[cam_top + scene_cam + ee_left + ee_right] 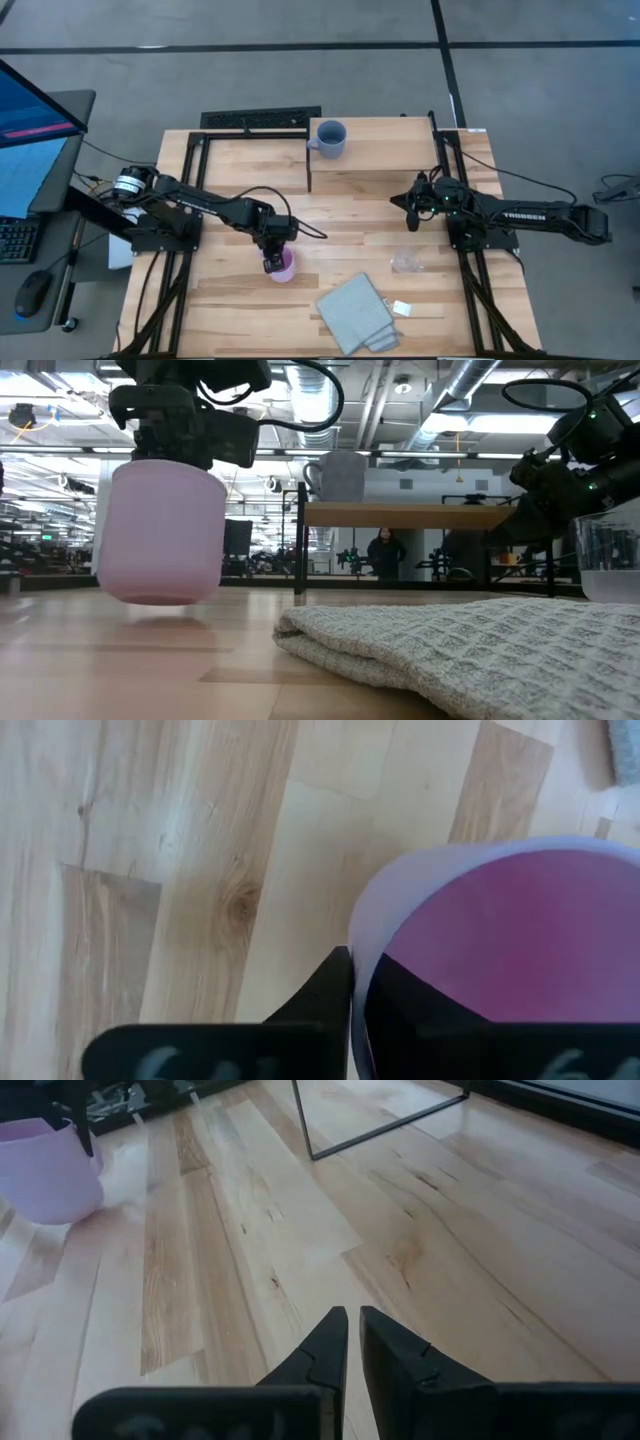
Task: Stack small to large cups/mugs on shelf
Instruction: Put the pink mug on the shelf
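My left gripper (272,260) is shut on the pink-lilac mug (284,268) near the table's middle front; the mug also shows in the low view (160,530). The blue-grey handled mug (330,138) stands upright on the light-wood shelf (400,150) at the far side, near the shelf's left end. The clear cup (405,262) stands on the tabletop to the right of the pink mug. My right gripper (411,217) is slightly open and empty over bare table in front of the shelf, beyond the clear cup. My left gripper pinches the pink mug's wall at the rim (352,960), with one finger (325,995) outside and the other inside the mug. The fingers come from above, pointing down. The mug hangs upright below the gripper, its base seemingly just clear of the tabletop (160,600).
A folded grey-blue cloth (357,312) lies at the table's near edge, with a small white tag (401,308) beside it. The shelf's thin black legs (300,540) stand on the table. A person (382,552) stands far off in the room behind.
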